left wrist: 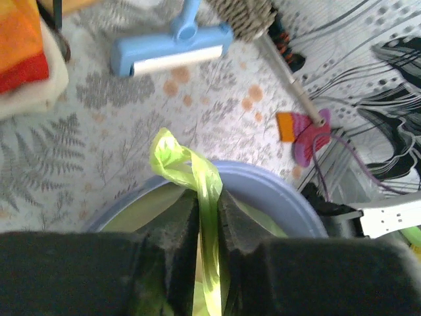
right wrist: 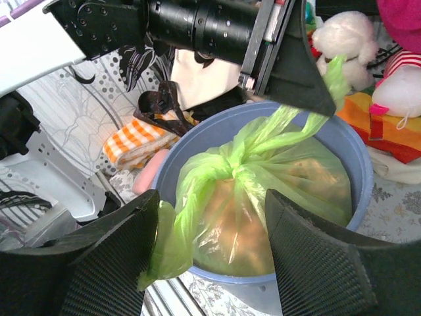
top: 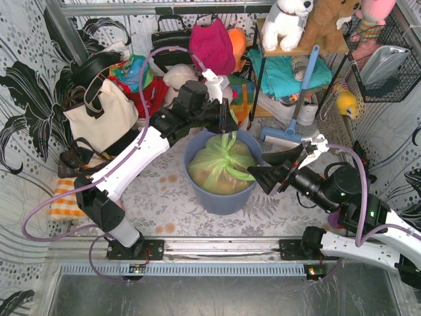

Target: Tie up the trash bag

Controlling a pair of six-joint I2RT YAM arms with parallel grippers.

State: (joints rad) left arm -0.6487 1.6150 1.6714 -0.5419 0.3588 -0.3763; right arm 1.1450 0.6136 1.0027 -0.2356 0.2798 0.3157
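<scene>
The light-green trash bag (top: 220, 168) sits in the round blue-grey bin (top: 220, 197), knotted at its top, with tan paper showing through. My left gripper (top: 227, 126) hovers over the bin's far rim and is shut on one twisted tail of the bag (left wrist: 209, 197), holding it up taut. In the right wrist view the bag (right wrist: 263, 191) fills the bin (right wrist: 342, 141), and a loose green flap (right wrist: 161, 243) hangs over the near rim beside my finger. My right gripper (right wrist: 210, 257) is open and empty just off the bin's right side (top: 263, 174).
A blue long-handled cleaning tool (top: 289, 131) lies behind the bin. A cream handbag (top: 99, 115) and an orange checked towel (top: 62, 197) are at the left. A shelf with plush toys (top: 309, 26) and a wire basket (top: 388, 59) stand at the back right.
</scene>
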